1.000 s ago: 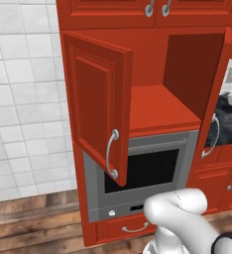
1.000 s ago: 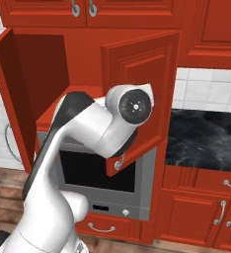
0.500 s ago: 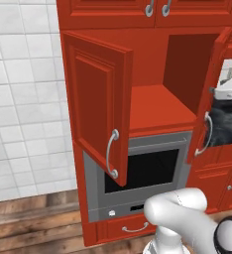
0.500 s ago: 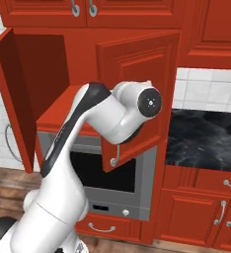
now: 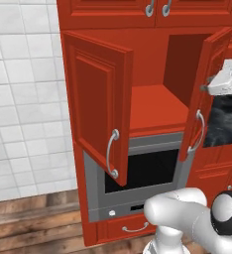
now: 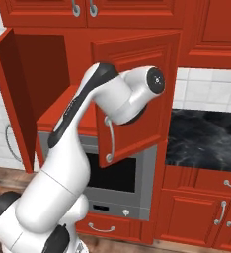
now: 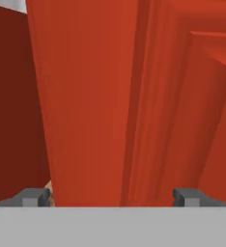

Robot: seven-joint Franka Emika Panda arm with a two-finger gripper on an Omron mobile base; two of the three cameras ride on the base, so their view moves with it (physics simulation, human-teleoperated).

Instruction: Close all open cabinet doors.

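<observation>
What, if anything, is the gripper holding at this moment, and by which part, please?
Nothing is held. The gripper is open, its fingertips spread wide right in front of the outer face of the right cabinet door, not clamped on it or its handle.

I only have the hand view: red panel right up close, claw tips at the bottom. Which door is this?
Observer: The right door of the open cabinet above the oven. The hand is at its outer face in the right base view.
Operator: Is it shut?
Observer: No, it stands partly open, its handle hanging clear of the cabinet front.
Operator: Any other door open?
Observer: Yes, the left door of the same cabinet, swung far out.
Operator: Claw holding anything?
Observer: No, the claw is open, its fingers spread either side of the panel.
</observation>
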